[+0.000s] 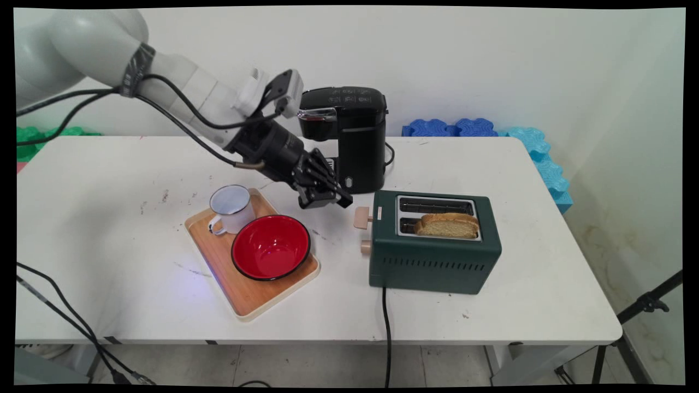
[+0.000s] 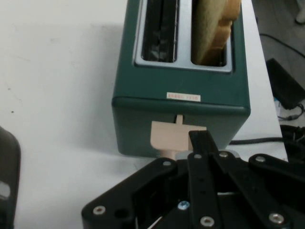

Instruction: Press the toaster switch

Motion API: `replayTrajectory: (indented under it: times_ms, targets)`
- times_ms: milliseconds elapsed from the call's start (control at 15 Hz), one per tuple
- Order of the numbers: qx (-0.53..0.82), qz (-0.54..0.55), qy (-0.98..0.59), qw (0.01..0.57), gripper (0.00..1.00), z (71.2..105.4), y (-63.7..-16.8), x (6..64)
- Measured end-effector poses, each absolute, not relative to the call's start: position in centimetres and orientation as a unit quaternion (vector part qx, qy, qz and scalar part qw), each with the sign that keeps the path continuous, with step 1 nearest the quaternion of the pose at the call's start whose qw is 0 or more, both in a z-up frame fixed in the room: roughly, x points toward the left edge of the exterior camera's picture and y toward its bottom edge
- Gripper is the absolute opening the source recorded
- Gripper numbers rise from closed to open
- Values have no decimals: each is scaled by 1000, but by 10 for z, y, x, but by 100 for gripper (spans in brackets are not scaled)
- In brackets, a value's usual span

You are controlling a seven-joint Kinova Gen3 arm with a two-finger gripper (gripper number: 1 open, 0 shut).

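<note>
The tool [image 1: 334, 197], its fingers closed together and empty, is held just beside the lever [image 1: 362, 218] of one green toaster [image 1: 434, 256] on the tabletop [image 1: 109, 245]. One bread slice [image 1: 449, 225] is seen in the near slot. One tray [image 1: 248, 297] carries one mug [image 1: 232, 208] and one red bowl [image 1: 271, 246]; one coffee machine [image 1: 349, 136] stands behind.

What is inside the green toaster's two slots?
The toaster holds one bread slice in its near slot, sticking up. The far slot looks empty, though its bottom is too dark to see.
</note>
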State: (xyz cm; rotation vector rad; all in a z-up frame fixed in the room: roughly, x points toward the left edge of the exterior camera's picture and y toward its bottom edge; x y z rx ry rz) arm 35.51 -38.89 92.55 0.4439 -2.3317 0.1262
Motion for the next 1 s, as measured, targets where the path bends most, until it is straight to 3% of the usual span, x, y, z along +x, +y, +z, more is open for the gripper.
replayTrajectory:
  times_ms: [1000]
  targets:
    - [126, 38, -924, 359, 0, 887, -413, 332]
